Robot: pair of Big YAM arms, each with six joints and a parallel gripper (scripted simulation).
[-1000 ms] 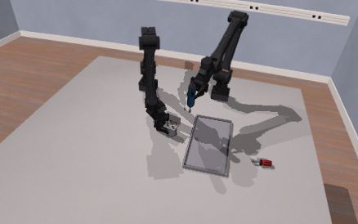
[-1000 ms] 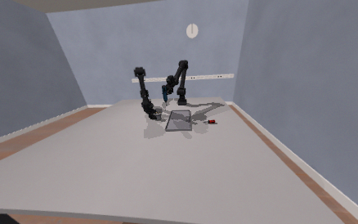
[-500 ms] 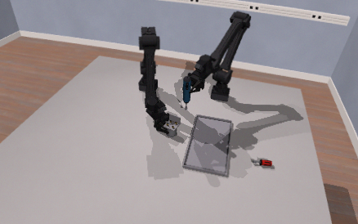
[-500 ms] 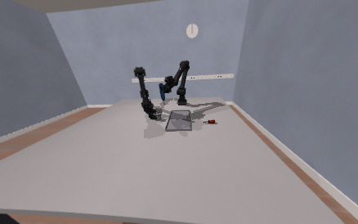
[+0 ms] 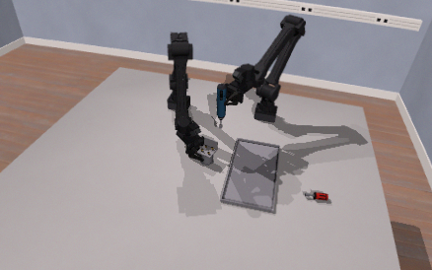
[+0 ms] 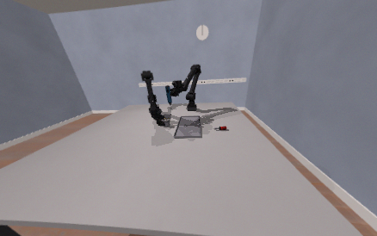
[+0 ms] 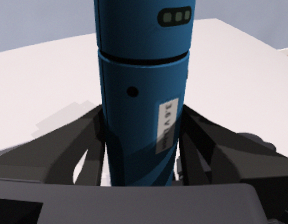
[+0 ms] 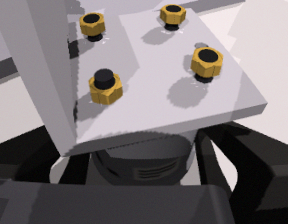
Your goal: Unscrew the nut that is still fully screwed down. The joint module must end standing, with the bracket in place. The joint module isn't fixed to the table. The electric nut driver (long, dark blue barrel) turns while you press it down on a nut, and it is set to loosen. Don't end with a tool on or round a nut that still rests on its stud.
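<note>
My left gripper (image 5: pixel 226 99) (image 7: pixel 142 113) is shut on the electric nut driver (image 5: pixel 221 104) (image 6: pixel 168 94) (image 7: pixel 140 90), a dark blue barrel held upright in the air, tip down, beyond and to the right of the joint module. My right gripper (image 5: pixel 196 149) (image 8: pixel 143 113) is shut on the dark body of the joint module (image 5: pixel 205 158) (image 8: pixel 135 160), which stands on the table. Its grey bracket (image 8: pixel 160 95) carries several yellow nuts. One nut (image 8: pixel 105 89) sits flat on the plate with its stud poking out above. The others (image 8: pixel 92 22) (image 8: pixel 172 13) (image 8: pixel 207 59) sit raised on their studs.
A flat grey-framed tray (image 5: pixel 228 172) (image 6: pixel 188 137) lies on the table just right of the module. A small red and black tool (image 5: pixel 319 196) (image 6: pixel 223 128) lies further right. The table's far edge is behind both arm bases.
</note>
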